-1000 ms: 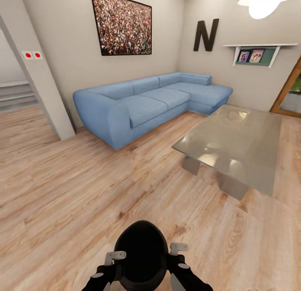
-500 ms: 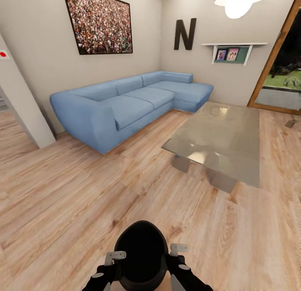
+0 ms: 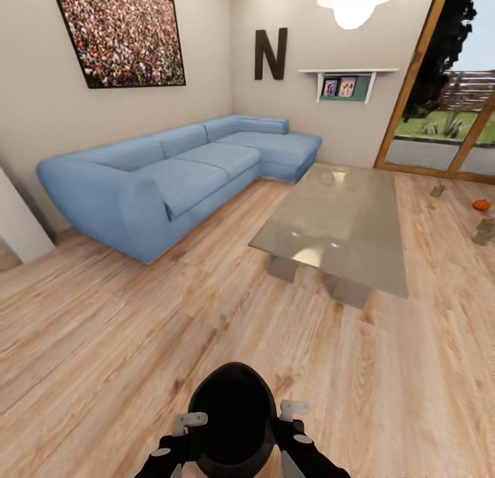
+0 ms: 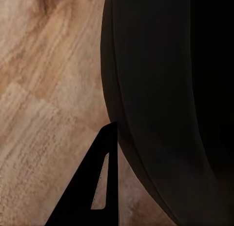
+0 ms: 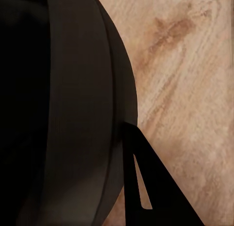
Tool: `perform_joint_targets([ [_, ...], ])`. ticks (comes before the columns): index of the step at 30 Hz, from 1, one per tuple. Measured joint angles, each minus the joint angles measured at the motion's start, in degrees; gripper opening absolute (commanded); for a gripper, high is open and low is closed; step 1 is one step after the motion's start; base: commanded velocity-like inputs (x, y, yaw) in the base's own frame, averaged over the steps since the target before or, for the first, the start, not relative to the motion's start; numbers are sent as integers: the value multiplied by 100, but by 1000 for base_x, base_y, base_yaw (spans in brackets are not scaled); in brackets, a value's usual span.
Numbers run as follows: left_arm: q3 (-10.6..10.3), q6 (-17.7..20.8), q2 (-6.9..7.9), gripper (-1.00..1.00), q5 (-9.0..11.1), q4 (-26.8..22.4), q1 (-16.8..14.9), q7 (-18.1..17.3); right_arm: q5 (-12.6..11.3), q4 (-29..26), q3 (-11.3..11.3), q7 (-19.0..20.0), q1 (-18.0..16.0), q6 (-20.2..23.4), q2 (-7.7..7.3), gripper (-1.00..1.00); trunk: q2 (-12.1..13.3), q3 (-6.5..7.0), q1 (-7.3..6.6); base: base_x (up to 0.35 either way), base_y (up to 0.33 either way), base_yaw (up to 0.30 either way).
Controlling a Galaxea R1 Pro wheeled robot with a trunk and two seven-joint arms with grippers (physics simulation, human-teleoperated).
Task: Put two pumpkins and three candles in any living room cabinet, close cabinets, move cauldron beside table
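- cauldron [image 3: 232, 419]: a black round pot, carried low in front of the trunk, above the wooden floor [image 3: 137, 340]. the left end effector [image 3: 184, 426] presses one side and the right end effector [image 3: 292, 413] the other, so the pot looks pinched between the two arms; likely because it is too broad for one.
- each wrist view has the pot's dark wall right against one black finger [image 4: 105, 187], with floor planks behind. whether either end effector is wide or narrow, i cannot tell; a second finger is not seen.
- counter [image 3: 344, 220]: low, with a shiny grey top and slanted legs, ahead and to the right, well apart from the pot. my reading is that the pot is being brought toward it, to be set on the floor beside it.
- pumpkin [image 3: 482, 204]: small and orange, on the floor at the far right near the glass door [image 3: 440, 120]; grey-tan candles [image 3: 485, 232] stand just beside it and another a bit farther off. no cabinet to judge.
- sofa [image 3: 172, 175]: blue, along the left wall.
- writing: a large dark letter "n" [image 3: 270, 54] on the far wall; the picture [image 3: 120, 34] bears no readable text.
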Motion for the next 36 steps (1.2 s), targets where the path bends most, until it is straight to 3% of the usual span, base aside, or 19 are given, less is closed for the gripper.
perform_joint_targets([
  [21, 4, -2, 1, -100, -3, 0, 0, -5, -4, -2, 4, -3, 0, 0, 0, -100, 0, -50, 0, 128, 139, -253],
  [36, 8, -2, 3, -100, -4, 1, 0, -13, -10, -3, 9, -4, 0, 0, 0, -100, 0, -85, 1, 39, 123, -243],
])
